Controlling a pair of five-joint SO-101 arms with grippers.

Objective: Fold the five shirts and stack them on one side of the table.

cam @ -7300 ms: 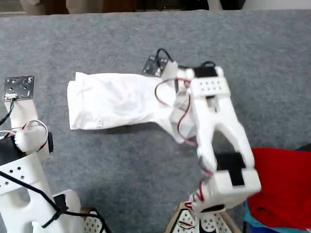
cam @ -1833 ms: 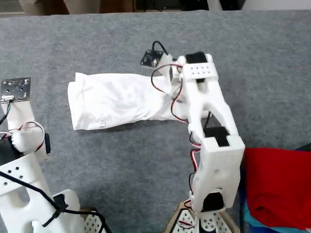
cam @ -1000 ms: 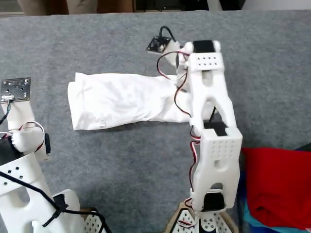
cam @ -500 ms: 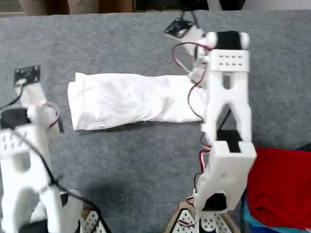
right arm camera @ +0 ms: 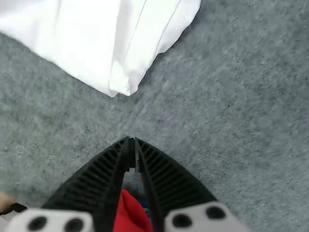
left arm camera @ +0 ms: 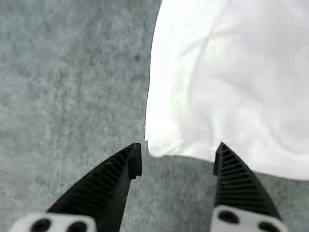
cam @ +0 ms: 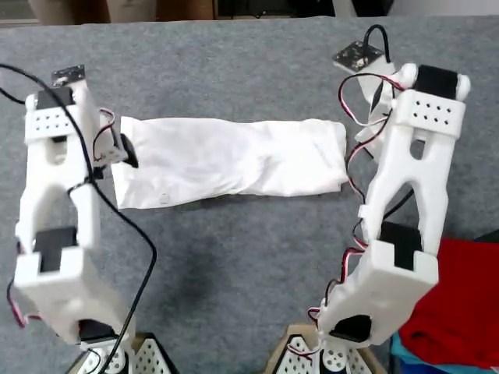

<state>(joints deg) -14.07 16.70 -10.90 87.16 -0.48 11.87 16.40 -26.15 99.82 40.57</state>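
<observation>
White shirt (cam: pixel 226 160): long folded strip, mid-desk (cam: pixel 234 265). Left pincer (left arm camera: pixel 178 146): wide open, straddling shirt corner, likely readying next fold. Right pincer (right arm camera: pixel 131 142): closed, empty, near opposite end.

So there's a long white folded cloth shirt (cam: pixel 234 160) stretched out flat on the grey felt-covered table (cam: pixel 234 265). The left arm's black gripper (cam: pixel 125 150) sits right at one end, the white right arm (cam: pixel 413 156) just off the other. A red folded cloth (cam: pixel 460 304) lies by the right arm's base.
</observation>
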